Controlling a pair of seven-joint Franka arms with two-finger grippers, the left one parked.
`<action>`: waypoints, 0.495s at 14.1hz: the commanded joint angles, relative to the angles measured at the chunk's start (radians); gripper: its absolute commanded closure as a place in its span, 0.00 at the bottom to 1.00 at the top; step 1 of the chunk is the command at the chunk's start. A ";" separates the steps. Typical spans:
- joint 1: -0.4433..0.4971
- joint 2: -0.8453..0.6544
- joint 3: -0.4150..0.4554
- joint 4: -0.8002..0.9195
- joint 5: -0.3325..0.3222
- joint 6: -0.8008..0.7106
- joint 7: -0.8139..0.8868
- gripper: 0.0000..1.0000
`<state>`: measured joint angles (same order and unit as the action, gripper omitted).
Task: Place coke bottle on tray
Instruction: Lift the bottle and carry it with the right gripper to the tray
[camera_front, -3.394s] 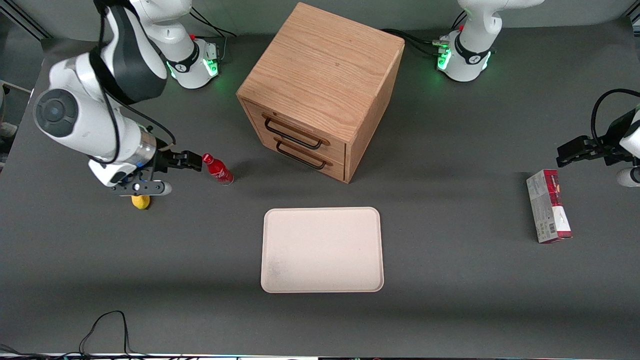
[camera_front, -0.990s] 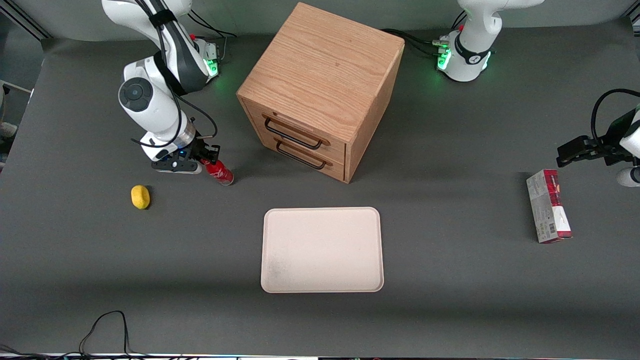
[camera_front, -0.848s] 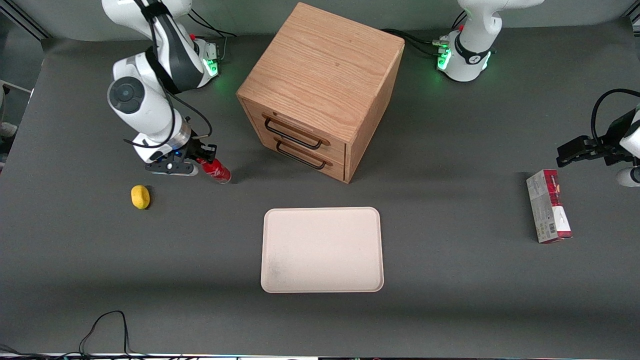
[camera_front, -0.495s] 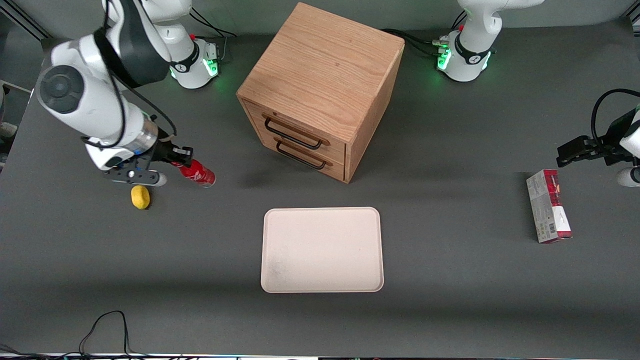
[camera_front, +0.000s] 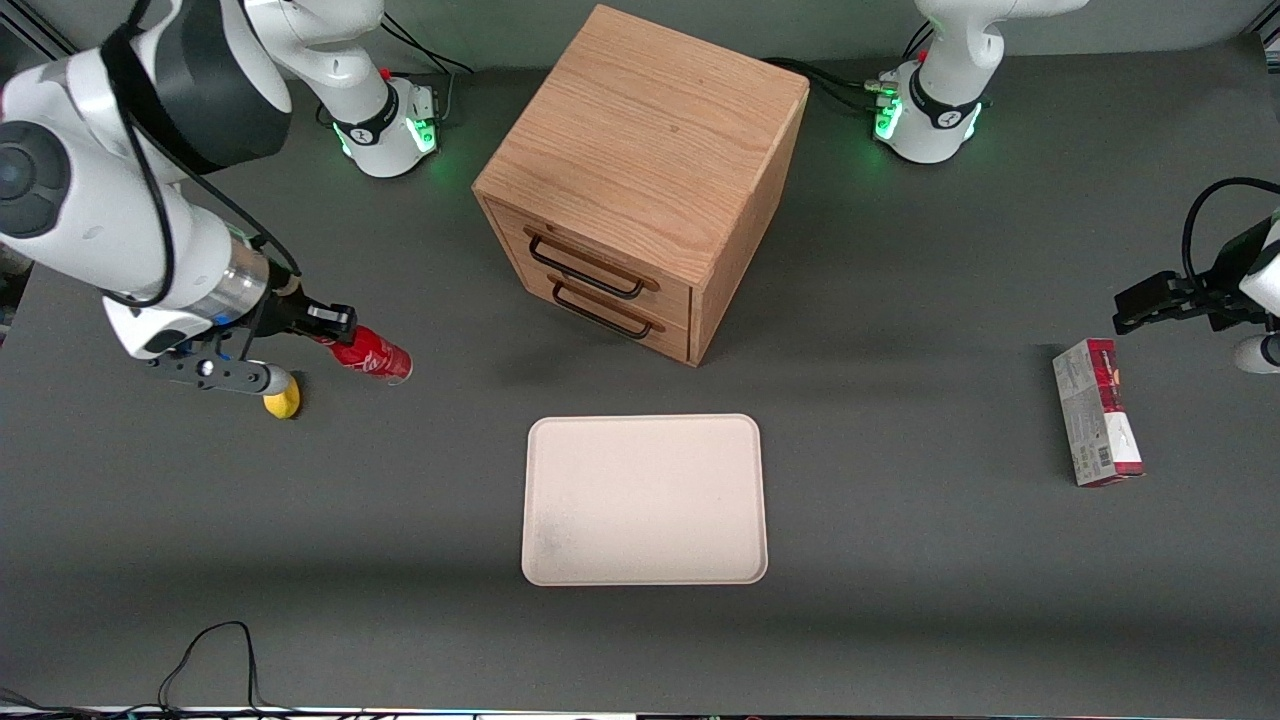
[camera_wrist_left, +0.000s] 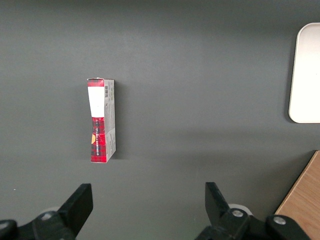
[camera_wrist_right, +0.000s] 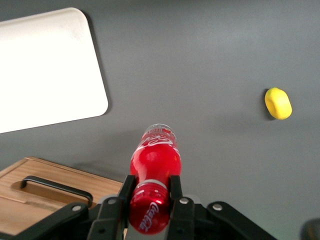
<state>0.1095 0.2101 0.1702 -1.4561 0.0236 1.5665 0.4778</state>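
Red coke bottle (camera_front: 368, 355) hangs tilted in your gripper (camera_front: 335, 325), fingers (camera_wrist_right: 176, 192) clamped on its neck, lifted above the table, well apart from the tray (camera_front: 645, 500).

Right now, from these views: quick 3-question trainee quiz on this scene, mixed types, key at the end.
1. True or false: the coke bottle rests on the tray.
2. The gripper has its jaws: A) open above the lemon, B) shut on the bottle's neck, C) on a cabinet handle.
3. Which object lies toward the parked arm's end of the table?

Key: 1. False: it is held, clear of the tray. 2. B. 3. The carton.
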 joint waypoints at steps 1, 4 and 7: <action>0.021 0.152 0.003 0.253 -0.027 -0.071 0.112 1.00; 0.108 0.325 0.003 0.460 -0.102 -0.057 0.250 1.00; 0.153 0.437 0.003 0.533 -0.128 0.099 0.381 1.00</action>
<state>0.2317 0.5372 0.1726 -1.0610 -0.0715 1.6141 0.7633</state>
